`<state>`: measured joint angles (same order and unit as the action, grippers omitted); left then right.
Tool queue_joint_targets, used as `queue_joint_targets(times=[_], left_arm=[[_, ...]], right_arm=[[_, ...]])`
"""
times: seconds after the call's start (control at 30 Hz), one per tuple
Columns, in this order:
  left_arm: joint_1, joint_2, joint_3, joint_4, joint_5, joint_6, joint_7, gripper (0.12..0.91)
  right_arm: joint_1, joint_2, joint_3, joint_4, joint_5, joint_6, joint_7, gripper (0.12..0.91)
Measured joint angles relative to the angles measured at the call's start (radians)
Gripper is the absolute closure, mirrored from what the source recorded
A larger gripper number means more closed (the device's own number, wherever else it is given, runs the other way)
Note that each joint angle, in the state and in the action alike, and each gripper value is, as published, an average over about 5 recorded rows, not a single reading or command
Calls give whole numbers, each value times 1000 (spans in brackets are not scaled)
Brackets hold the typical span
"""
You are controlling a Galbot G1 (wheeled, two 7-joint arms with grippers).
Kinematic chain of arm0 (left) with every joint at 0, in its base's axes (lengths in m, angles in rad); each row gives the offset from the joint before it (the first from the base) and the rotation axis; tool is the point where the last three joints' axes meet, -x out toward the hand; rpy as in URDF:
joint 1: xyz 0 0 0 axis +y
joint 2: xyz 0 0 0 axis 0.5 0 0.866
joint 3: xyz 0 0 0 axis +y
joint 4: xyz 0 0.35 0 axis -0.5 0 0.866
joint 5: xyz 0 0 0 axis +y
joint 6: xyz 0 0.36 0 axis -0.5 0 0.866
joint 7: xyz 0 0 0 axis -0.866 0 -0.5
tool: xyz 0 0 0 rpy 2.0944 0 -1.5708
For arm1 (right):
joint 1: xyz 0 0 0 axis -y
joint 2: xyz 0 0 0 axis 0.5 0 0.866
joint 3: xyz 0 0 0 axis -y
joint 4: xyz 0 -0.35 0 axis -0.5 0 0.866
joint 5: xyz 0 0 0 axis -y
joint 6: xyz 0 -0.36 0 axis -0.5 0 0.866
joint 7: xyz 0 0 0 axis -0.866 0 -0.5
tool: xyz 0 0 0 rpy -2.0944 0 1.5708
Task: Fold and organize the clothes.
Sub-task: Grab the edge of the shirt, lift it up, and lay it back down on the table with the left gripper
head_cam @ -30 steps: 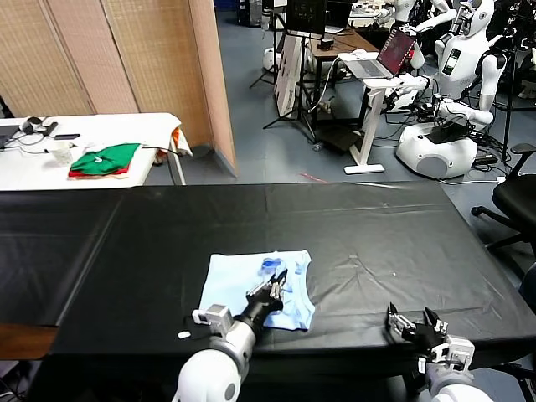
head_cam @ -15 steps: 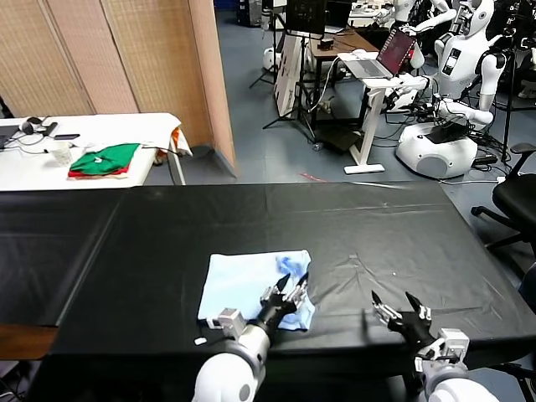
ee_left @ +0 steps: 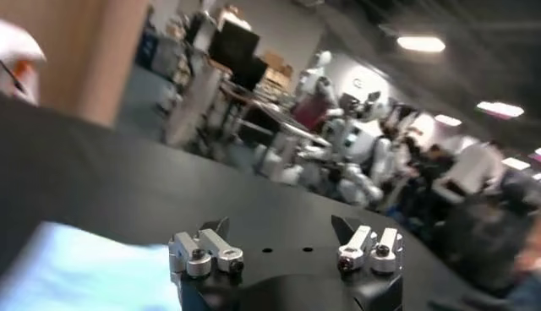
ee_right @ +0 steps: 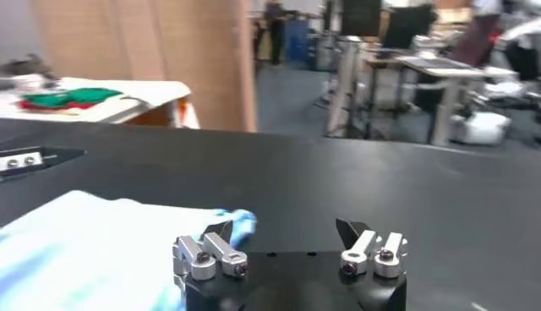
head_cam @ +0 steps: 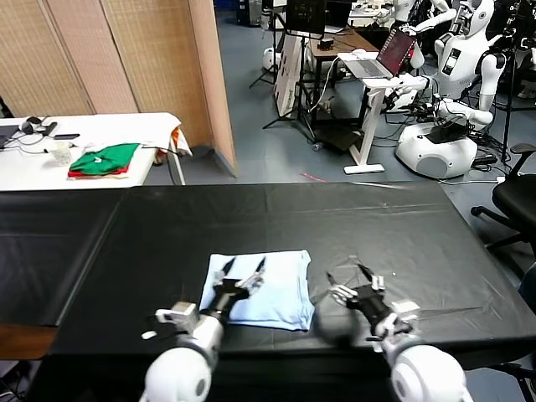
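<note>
The clothes, one pale sky-blue T-shirt [head_cam: 280, 289], lie folded into a flat rectangle near the front of the black table [head_cam: 377, 226]. My left gripper [head_cam: 244, 270] hovers open over the shirt's left half with nothing between its fingers. In the left wrist view the left gripper [ee_left: 279, 230] stands wide, and the shirt [ee_left: 76, 270] lies beside it. My right gripper [head_cam: 356, 278] is open over bare table just right of the shirt. In the right wrist view the right gripper [ee_right: 286, 230] is empty, with the shirt [ee_right: 93, 245] and its bunched blue corner beside one finger.
A white side table [head_cam: 126, 126] at the back left carries folded green and red garments [head_cam: 105, 159]. Woven screens [head_cam: 109, 54] stand behind it. Beyond the black table are desks, a laptop [head_cam: 394, 52] and white robots [head_cam: 452, 92].
My left gripper opened, let go of the shirt and moved left over it. The shirt's raised fold now lies flat. My right arm swung left from the table's front right toward the shirt.
</note>
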<state>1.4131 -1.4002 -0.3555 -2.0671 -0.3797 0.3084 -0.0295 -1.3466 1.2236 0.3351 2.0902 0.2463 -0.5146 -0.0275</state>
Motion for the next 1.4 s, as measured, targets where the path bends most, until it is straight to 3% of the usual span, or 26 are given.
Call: queue_joint_targets(times=[0.3, 0.7, 1.1, 1.2, 1.4], left_arm=[[18, 23, -68, 26, 2, -5, -1, 123], [18, -23, -110, 95, -59, -49, 28, 123], [25, -49, -150, 136, -242, -36, 28, 124], [25, -50, -153, 145, -274, -29, 30, 176], [26, -55, -159, 159, -319, -13, 32, 518]], right_arm=[[20, 14, -60, -43, -132, -93, 36, 118], [-48, 46, 52, 66, 82, 38, 42, 118], [-120, 58, 142, 143, 108, 55, 39, 118], [-123, 59, 148, 146, 109, 57, 39, 118], [-126, 62, 156, 149, 109, 60, 39, 118]])
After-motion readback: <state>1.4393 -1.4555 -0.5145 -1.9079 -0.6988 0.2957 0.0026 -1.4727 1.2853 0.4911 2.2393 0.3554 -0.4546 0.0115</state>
